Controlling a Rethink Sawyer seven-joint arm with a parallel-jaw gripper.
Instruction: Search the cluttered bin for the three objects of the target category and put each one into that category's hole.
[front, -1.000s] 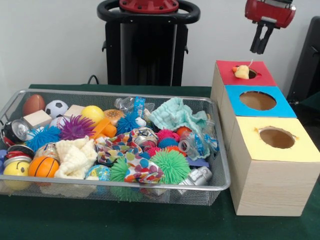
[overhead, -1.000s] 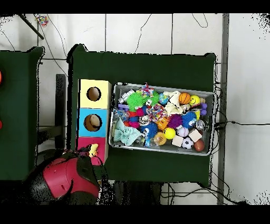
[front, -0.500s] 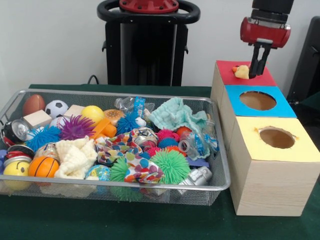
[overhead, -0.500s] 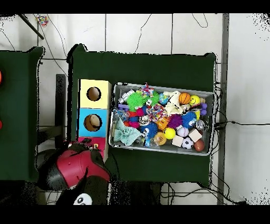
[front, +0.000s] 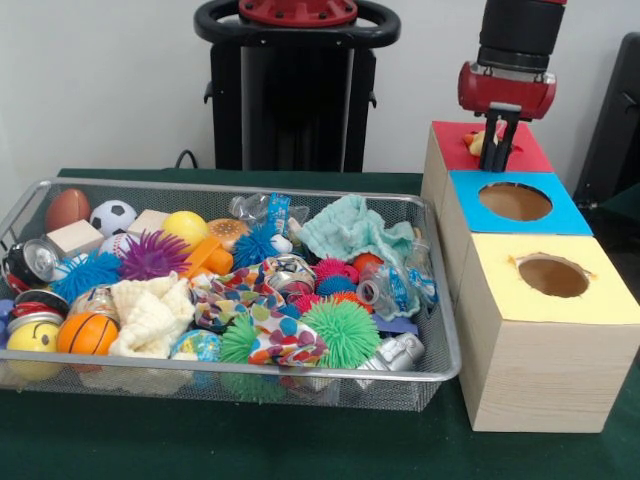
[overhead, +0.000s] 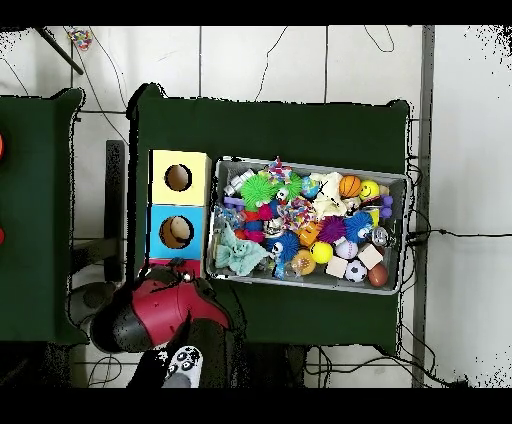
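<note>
Yellow toy (front: 484, 141) sits half in the red box's (front: 530, 156) hole; gripper (front: 500, 150) has dropped beside it, jaws look closed, probably pushing it in.

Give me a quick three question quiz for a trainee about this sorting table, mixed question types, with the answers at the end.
1. True or false: the gripper hangs over the yellow box.
2. Multiple choice: counting from the wooden box with the red top toward the camera in the front view, the tops run A) red, blue, yellow B) red, yellow, blue C) blue, red, yellow.
3. Fill in: the green spiky ball lies in the wire ____.

Key: 1 false, it is at the red one. 2 A. 3 bin.
</note>
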